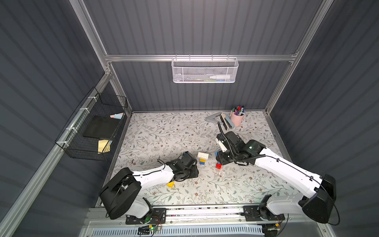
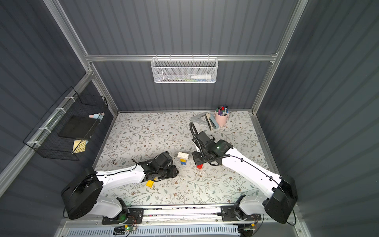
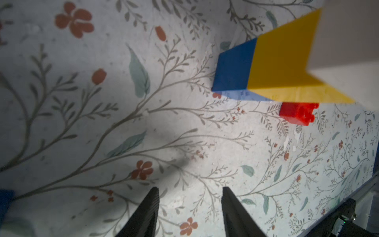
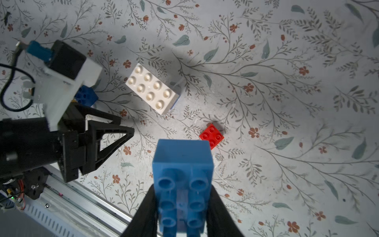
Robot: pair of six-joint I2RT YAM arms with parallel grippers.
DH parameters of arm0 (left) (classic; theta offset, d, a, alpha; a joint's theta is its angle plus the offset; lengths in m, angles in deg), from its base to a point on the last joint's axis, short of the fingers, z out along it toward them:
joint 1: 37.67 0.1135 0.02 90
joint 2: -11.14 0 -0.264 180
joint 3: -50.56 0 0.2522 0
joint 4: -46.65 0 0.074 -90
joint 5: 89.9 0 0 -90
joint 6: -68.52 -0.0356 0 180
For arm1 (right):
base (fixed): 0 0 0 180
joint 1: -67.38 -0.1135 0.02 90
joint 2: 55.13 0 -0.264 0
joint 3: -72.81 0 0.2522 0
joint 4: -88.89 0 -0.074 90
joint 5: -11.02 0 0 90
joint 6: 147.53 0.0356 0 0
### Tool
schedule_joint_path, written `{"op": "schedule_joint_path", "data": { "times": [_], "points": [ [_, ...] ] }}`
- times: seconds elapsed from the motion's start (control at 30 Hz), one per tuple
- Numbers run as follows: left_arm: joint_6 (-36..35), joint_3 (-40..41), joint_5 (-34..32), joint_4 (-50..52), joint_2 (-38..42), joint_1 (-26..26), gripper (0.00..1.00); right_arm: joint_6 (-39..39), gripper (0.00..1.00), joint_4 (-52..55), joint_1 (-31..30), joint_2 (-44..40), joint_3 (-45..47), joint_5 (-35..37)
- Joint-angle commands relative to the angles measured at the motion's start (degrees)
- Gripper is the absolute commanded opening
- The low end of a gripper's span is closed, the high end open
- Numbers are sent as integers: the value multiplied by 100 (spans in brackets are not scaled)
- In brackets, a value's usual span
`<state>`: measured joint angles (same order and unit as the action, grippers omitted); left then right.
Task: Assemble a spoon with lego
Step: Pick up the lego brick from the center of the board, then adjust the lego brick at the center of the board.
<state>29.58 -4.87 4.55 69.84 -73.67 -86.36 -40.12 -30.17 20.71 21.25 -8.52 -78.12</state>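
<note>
You have a pink cup of coloured pens [image 1: 237,118] standing on a floral-patterned table mat [image 1: 164,133]. Just beside the cup lies a grey-and-black stapler-like tool [image 1: 225,122], then a grey triangular piece [image 1: 212,118]. Above the cup hangs a white wire-mesh basket [image 1: 205,69]. Well apart from the cup, a black wire basket [image 1: 86,151] holds a black slab [image 1: 100,127].

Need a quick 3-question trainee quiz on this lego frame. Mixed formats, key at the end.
1. True or false: the right gripper is holding a blue brick.
2. Which colour brick tops the stack? A red, B white, C yellow.
3. How many studs show on the red brick?

Key: 1 true; 2 B; 3 four.
</note>
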Motion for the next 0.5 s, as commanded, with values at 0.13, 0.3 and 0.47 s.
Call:
{"op": "schedule_joint_path", "data": {
  "times": [0.13,0.3,0.47],
  "points": [
    [-166,-636,-75,221,-432,259,51,-81,17,246,-13,504,-519,-140],
    [-303,-754,-250,368,-509,377,51,-110,18,186,-15,562,-477,-171],
    [-373,-959,-348,488,-603,465,52,-159,18,193,-22,650,-508,-272]
  ]
}}
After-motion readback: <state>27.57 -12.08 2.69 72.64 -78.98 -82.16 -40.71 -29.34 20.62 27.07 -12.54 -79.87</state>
